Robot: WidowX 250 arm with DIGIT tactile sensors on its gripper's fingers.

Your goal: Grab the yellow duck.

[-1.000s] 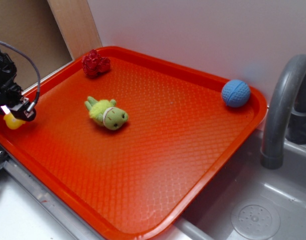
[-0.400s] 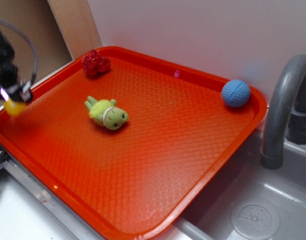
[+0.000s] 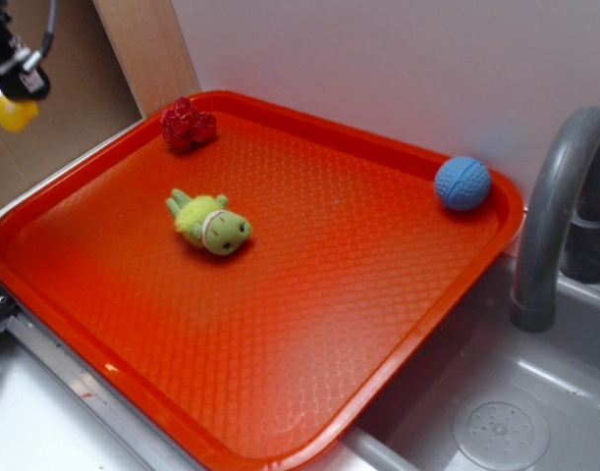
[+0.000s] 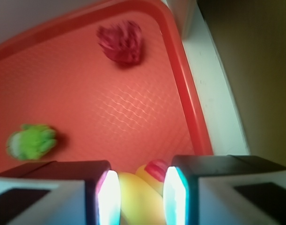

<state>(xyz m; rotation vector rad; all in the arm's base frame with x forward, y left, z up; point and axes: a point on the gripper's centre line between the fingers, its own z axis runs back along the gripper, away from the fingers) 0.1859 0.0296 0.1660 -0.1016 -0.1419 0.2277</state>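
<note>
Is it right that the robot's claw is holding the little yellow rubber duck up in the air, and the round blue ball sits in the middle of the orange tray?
Not quite. The exterior view shows the round blue ball in the orange tray's far corner. The gripper does hold the little yellow rubber duck aloft.

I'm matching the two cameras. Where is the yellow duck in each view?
Exterior: the duck is at the far left, near the top, hanging under the gripper, off the tray.
Wrist: bottom centre, pinched between the two pads.
Shared landmark: the red crumpled toy at the tray's corner.
</note>
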